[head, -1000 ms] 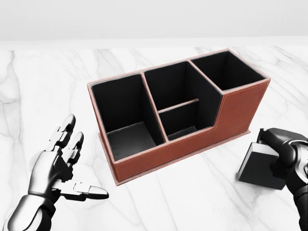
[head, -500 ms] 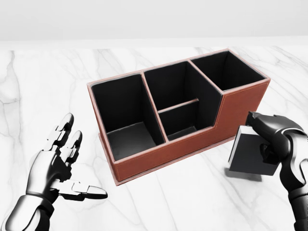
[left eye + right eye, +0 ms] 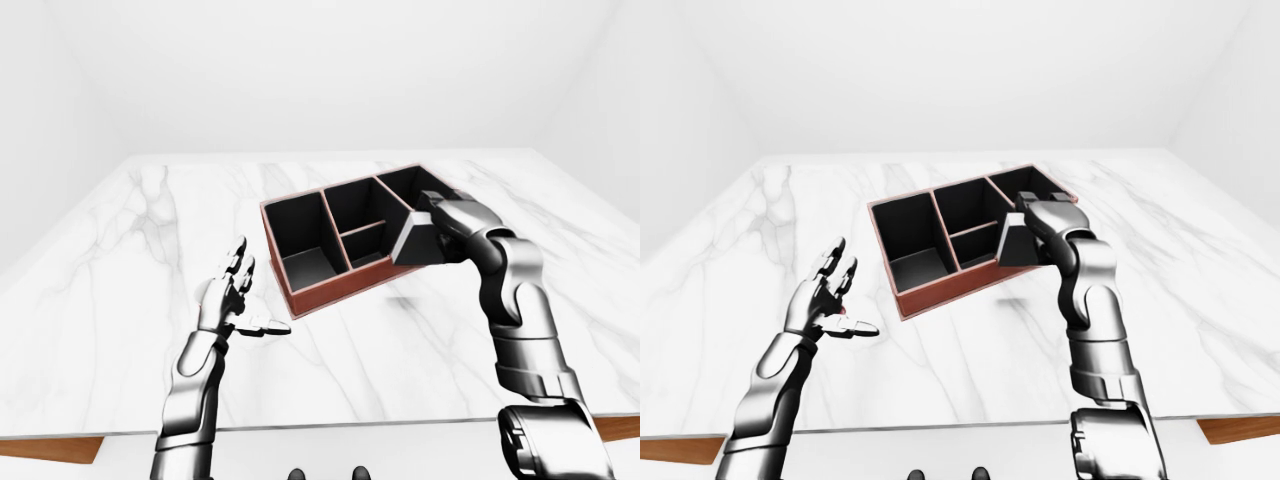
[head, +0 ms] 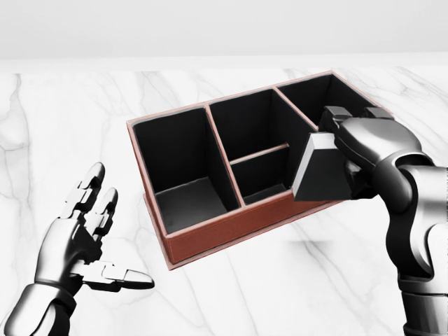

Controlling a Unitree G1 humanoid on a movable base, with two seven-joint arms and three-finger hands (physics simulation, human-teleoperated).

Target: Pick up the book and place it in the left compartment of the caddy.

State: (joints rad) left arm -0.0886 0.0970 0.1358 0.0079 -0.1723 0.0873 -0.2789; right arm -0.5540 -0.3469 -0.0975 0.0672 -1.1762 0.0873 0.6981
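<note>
- Over on the head view's left, your left hand (image 4: 82, 241), the silver three-finger one, is hanging above the white marble tabletop (image 4: 63, 126) with its fingers fully spread, thumb poking out to the right. It's got nothing in it and isn't touching anything.
- Just right of it sits the reddish-brown leather caddy with the black lining (image 4: 231, 231), angled so its right end runs toward the top of the view.
- The caddy's left compartment (image 4: 180, 171) is the tall one nearest your left hand, and all you can see inside is black floor and walls.
- Next along is the middle section, split by a low divider (image 4: 259, 154) into two smaller pockets.
- The right compartment (image 4: 329, 98) is at the far end, partly covered by your other hand.
- The small dark grey book (image 4: 323, 171) is up off the table, tilted, overlapping the caddy's right end in the head view. Whether it's actually touching the caddy, can't tell from these angles.
- Your right hand (image 4: 360, 150) is wrapped over the top and right side of that book, fingers curled down tight on it.
- There's a soft shadow on the marble (image 4: 318, 245) below the book.
</note>
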